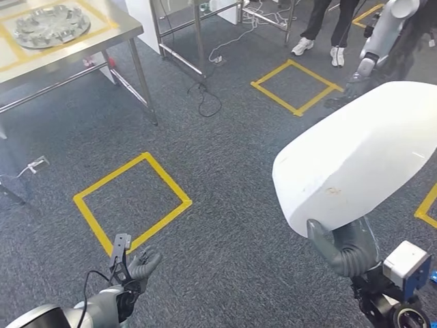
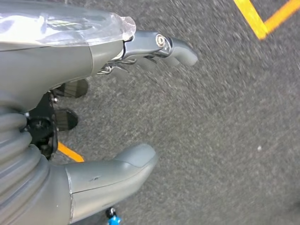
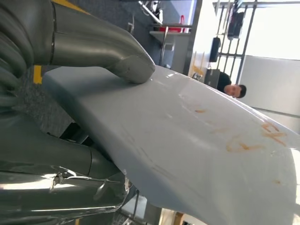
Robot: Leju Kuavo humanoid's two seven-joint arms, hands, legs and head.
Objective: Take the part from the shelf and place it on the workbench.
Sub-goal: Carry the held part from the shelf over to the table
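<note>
White panel part (image 1: 360,154): clasped in right hand (image 1: 345,249); bench (image 1: 110,31) far front-left, beyond taped floor. Left hand (image 1: 140,266): fingers released, holding nothing.

The left hand (image 1: 139,266) hangs low, fingers (image 2: 176,49) spread and holding nothing. The right hand (image 1: 350,249) is raised, its thumb and fingers clamping the white part (image 1: 360,150).

The white part (image 1: 360,150) hides most of the right hand (image 1: 346,247) and runs off the frame's right edge. At upper left, the desk (image 1: 103,37) is cut by the edges. The carpet (image 2: 219,117) is blurred in the left wrist view.
</note>
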